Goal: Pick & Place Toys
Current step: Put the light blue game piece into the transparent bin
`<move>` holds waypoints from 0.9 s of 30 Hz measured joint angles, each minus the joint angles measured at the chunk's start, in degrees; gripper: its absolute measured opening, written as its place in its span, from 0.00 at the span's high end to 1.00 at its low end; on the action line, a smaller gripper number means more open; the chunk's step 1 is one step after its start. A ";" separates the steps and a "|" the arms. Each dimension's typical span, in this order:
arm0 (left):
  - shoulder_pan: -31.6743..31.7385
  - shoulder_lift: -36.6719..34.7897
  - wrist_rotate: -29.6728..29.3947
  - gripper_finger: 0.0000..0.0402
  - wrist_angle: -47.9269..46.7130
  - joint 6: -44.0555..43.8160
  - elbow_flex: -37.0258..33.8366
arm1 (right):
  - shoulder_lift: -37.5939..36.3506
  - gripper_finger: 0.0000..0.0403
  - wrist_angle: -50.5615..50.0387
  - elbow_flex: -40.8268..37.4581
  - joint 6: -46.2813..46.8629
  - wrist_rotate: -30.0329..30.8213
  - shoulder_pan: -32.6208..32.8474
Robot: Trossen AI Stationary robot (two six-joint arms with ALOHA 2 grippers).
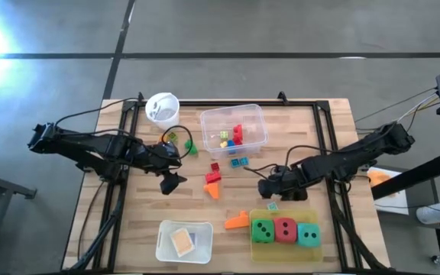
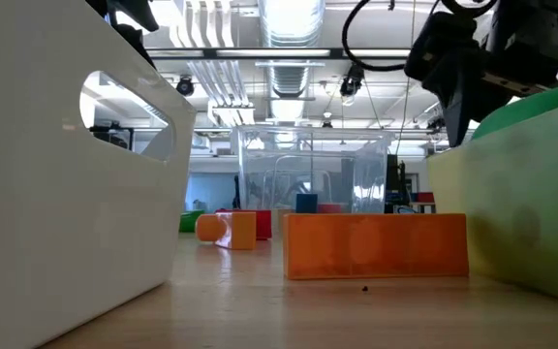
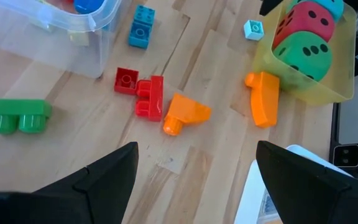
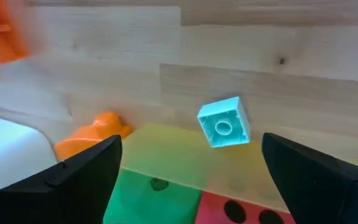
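Toys lie scattered on the wooden table: a small teal block (image 4: 224, 129) rests on the wood beside the far rim of a yellow-green tray (image 1: 285, 252) that holds green, red and teal dice (image 1: 285, 230). Two red blocks (image 3: 143, 93) and an orange block (image 3: 185, 113) lie mid-table, and a curved orange block (image 1: 237, 221) lies by the tray. My right gripper (image 1: 270, 189) hangs open above the teal block, touching nothing. My left gripper (image 1: 173, 182) waits open above the table, left of the red blocks.
A clear tub (image 1: 234, 128) with several blocks stands at the far middle, and a white cup (image 1: 162, 107) to its left. A blue block (image 1: 239, 162) and a green block (image 1: 189, 145) lie near the tub. A white container (image 1: 183, 241) with a tile sits near the front edge.
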 joint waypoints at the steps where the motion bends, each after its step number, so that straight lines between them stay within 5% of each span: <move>1: 0.00 0.00 0.00 0.18 0.01 0.09 0.00 | 0.59 0.06 0.20 0.02 0.04 -0.57 0.00; 22: 0.02 -0.02 0.00 0.18 -0.15 0.09 0.00 | 16.20 0.06 0.91 4.25 -4.07 -9.49 0.00; 27: 0.02 -0.02 0.00 0.18 -0.16 0.08 0.00 | 17.12 0.17 0.88 4.37 -4.05 -10.02 0.00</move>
